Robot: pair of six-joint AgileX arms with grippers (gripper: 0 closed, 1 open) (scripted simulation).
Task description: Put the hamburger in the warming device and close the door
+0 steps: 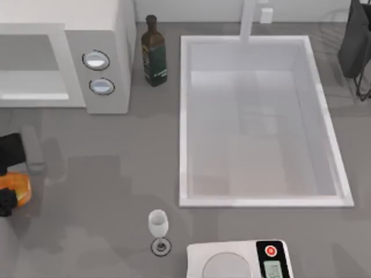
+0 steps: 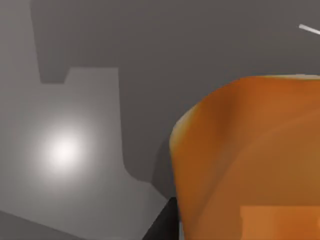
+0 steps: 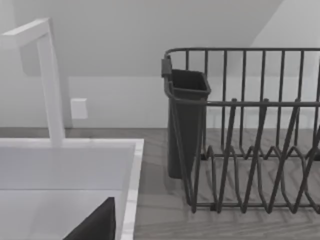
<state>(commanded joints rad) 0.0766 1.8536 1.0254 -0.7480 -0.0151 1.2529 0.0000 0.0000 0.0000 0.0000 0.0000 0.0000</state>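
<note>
Hamburger [image 1: 15, 186] sits at the table's left edge, in front of the microwave [image 1: 87, 52], clamped between the dark fingers of the left gripper [image 1: 8, 179]; the left wrist view shows the bun [image 2: 250, 160] close up, off the grey table [image 2: 75, 125], likely so it can travel. The door [image 1: 32, 87] appears swung open, leaving the cavity free to receive it. The right arm is parked near the dish rack [image 3: 250, 150] beyond the sink [image 1: 261, 116]; I cannot tell its fingers' state.

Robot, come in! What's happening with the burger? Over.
Left gripper at table's left edge, clamped on hamburger. Microwave cavity open, door swung out near the burger. Right arm parked far right.
</note>
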